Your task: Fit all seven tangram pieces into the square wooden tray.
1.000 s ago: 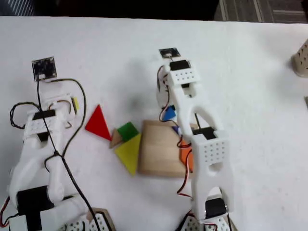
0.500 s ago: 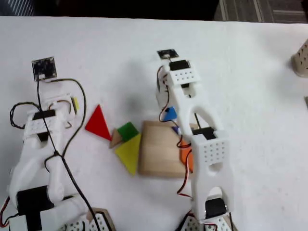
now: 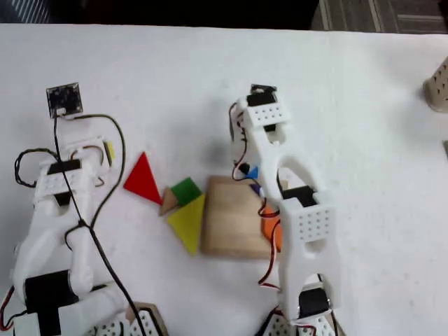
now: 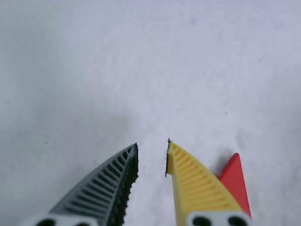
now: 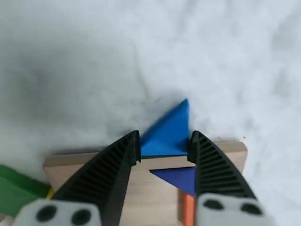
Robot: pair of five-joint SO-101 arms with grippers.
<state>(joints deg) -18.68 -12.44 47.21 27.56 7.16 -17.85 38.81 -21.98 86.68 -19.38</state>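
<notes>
R claw (image 5: 164,141) pinches the light-blue triangle (image 5: 170,127) by its two slanted sides. It holds it at the far rim of the wooden tray (image 5: 75,162), tip pointing out past the rim, prob. so the long edge can drop in against the dark-blue piece (image 5: 181,176) already inside, w/ the orange piece (image 5: 188,207) next to that. L claw (image 4: 151,157) hangs over the bench (image 4: 141,56), slightly spread, nothing btwn, red triangle (image 4: 233,181) just beside it. Green piece (image 3: 186,190), yellow piece (image 3: 189,220) and tan piece (image 3: 168,203) sit clustered outside the tray on the L arm's side, not yet fitted.
</notes>
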